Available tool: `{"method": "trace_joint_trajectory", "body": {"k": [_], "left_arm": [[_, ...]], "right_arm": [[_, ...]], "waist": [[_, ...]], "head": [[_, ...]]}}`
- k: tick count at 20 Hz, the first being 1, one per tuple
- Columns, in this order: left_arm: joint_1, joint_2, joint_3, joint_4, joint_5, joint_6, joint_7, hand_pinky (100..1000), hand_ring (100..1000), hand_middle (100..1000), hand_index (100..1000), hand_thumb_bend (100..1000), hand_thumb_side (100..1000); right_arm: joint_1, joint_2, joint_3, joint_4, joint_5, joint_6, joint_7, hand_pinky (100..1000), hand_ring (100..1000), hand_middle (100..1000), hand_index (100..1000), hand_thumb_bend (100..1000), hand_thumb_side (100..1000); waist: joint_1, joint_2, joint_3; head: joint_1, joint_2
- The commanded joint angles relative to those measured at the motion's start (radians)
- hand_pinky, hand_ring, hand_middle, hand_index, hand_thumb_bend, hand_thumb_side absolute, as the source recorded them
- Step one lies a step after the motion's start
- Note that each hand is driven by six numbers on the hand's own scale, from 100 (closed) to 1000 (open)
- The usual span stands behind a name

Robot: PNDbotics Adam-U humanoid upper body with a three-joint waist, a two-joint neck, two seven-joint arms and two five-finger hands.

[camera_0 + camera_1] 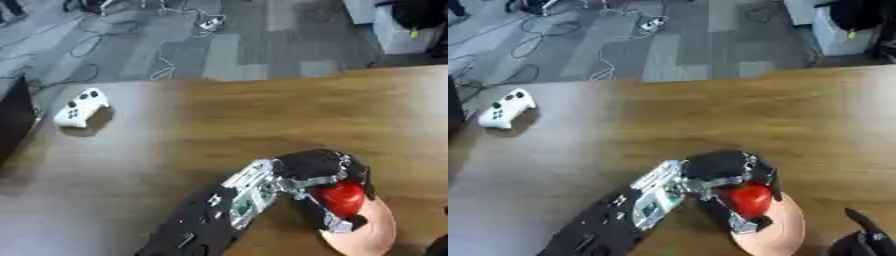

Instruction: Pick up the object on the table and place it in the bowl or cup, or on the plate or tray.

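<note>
At the far left of the counter (219, 115) lies a white controller (81, 107), well apart from the work. Right of centre, near the front edge, the left hand (319, 172) reaches across, its fingers curled round a red ball (341, 196). The ball sits just over a pale pink plate (372, 230), at the plate's far-left part; whether it touches the plate cannot be told. At the lower right corner a dark part of the right hand (864, 240) shows, with a finger raised.

The placing looks close to done. The risk is in the letting go: a round thing released on a shallow plate may roll off onto the counter. Fingers drawing back could also nudge it or drag the light plate sideways.
</note>
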Motion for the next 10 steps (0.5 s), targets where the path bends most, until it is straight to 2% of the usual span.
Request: {"method": "trace_joint_trajectory", "body": {"k": [1, 10], "left_arm": [[-0.013, 0.013, 0.006, -0.004, -0.027, -0.012, 0.014, 100, 309, 509, 668, 100, 121], [-0.002, 0.011, 0.002, 0.020, -0.067, -0.028, 0.033, 100, 307, 506, 662, 100, 132]], "right_arm": [[-0.011, 0.005, 0.000, -0.023, 0.007, -0.006, -0.001, 541, 564, 555, 1000, 100, 900], [-0.018, 0.012, 0.000, -0.022, 0.020, -0.009, 0.000, 542, 565, 556, 1000, 100, 912]], "waist": [[-0.010, -0.008, -0.005], [-0.007, 0.006, -0.022]], "head": [[0.017, -0.027], [0.032, -0.060]]}}
